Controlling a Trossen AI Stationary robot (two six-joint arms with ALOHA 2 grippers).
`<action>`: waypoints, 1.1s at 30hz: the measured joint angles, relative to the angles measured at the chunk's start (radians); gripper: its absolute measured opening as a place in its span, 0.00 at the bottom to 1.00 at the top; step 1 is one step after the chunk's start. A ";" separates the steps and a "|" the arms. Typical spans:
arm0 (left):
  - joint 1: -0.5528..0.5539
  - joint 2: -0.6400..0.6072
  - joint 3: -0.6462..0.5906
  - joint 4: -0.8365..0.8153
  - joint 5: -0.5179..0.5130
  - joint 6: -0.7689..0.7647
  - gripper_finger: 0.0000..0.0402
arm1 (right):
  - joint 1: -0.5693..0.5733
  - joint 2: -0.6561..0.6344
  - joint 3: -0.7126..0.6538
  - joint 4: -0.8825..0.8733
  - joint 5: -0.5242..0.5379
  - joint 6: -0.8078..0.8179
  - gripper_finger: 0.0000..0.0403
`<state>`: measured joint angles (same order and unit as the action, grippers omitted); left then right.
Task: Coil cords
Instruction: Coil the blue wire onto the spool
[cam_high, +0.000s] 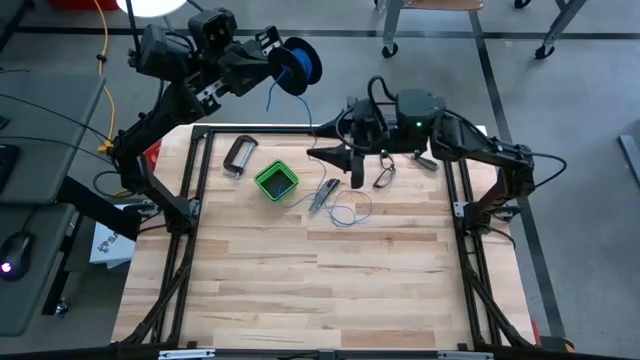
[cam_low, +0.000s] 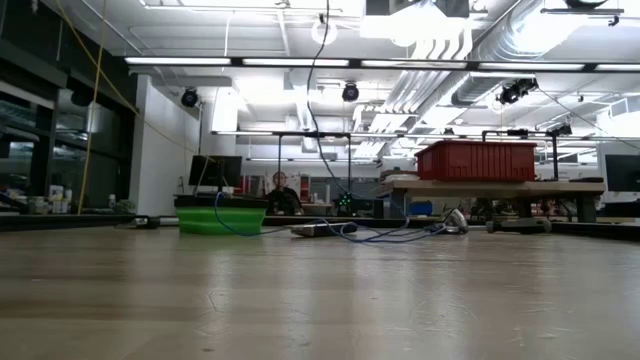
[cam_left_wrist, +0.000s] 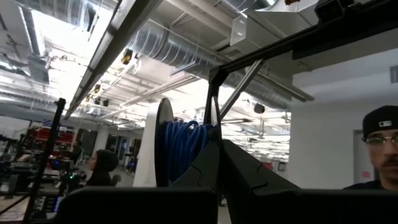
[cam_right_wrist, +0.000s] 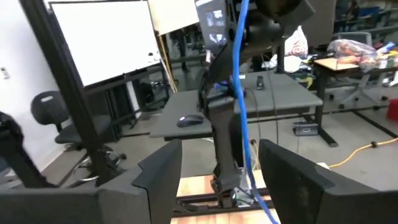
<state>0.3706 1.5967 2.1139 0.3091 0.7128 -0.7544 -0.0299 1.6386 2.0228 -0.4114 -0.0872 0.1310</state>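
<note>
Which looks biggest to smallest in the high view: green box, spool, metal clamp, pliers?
1. Spool, held in the raised left gripper, so closer to the overhead camera; its lead is unsure.
2. Green box.
3. Metal clamp.
4. Pliers.

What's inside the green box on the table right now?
From above, the square green box looks empty but for the blue wire's end, which hangs over its rim. The thin blue wire loops beside it. The low view hides its interior.

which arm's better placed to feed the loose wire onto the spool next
Probably the right. Its end effector hangs above the table's far edge, near the slack wire beside the green box, fingers open around the wire. The left end effector holds the spool raised past the table.
</note>
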 joint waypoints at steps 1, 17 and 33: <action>0.000 0.000 0.000 0.001 0.000 0.000 0.00 | 0.000 0.000 0.000 -0.001 -0.007 0.000 0.51; 0.003 0.000 0.000 0.002 -0.003 0.000 0.00 | 0.000 0.001 0.000 -0.003 0.004 -0.019 0.26; 0.044 -0.022 0.000 -0.003 -0.016 0.002 0.00 | 0.067 -0.036 -0.001 -0.043 0.092 -0.061 0.00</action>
<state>0.4145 1.5745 2.1139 0.3061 0.6967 -0.7521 0.0367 1.6022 2.0220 -0.4542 0.0053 0.0704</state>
